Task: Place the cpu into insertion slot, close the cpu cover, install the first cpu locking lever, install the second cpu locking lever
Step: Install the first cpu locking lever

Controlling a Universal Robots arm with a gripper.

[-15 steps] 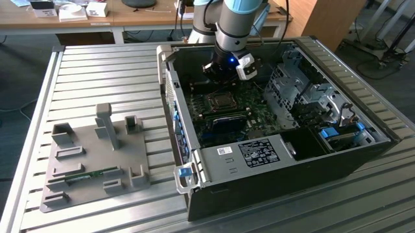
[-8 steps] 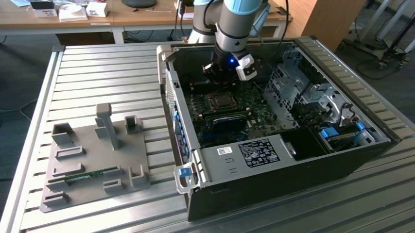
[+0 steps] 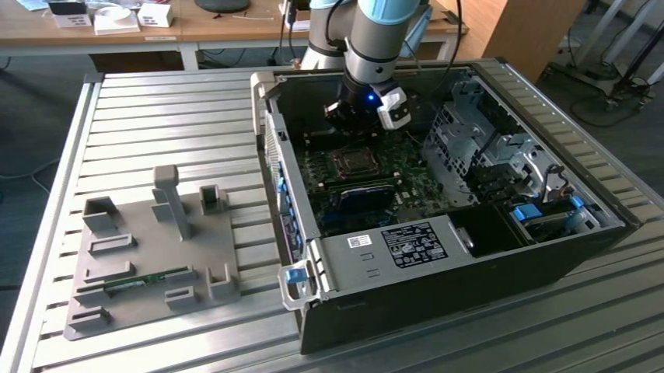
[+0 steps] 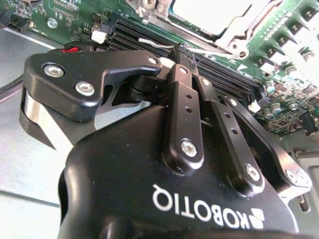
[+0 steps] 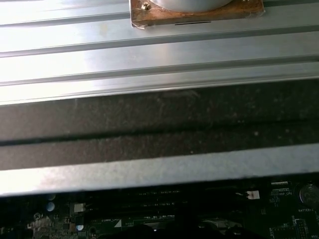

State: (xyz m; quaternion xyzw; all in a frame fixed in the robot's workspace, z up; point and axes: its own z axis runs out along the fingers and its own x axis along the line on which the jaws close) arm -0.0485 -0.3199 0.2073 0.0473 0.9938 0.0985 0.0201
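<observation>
In the second wrist view the cpu (image 4: 209,12) shows its pale silver top inside the insertion slot, and the cpu cover (image 4: 234,31) lies flat over its edges. A thin silvery locking lever (image 4: 152,43) runs along the socket's side. My gripper (image 4: 180,54) is shut, and its fingertips are right at that lever, above the black memory slots (image 4: 234,82). In the exterior view the gripper (image 3: 351,128) hangs inside the open computer case, just beyond the insertion slot (image 3: 353,162) on the green motherboard (image 3: 415,183).
Case walls (image 3: 272,155) surround the board. A metal drive cage (image 3: 487,148) stands at the exterior view's right, and a grey box with a white label (image 3: 410,241) sits at the front. A grey fixture tray (image 3: 155,256) lies on the slatted table (image 3: 166,116).
</observation>
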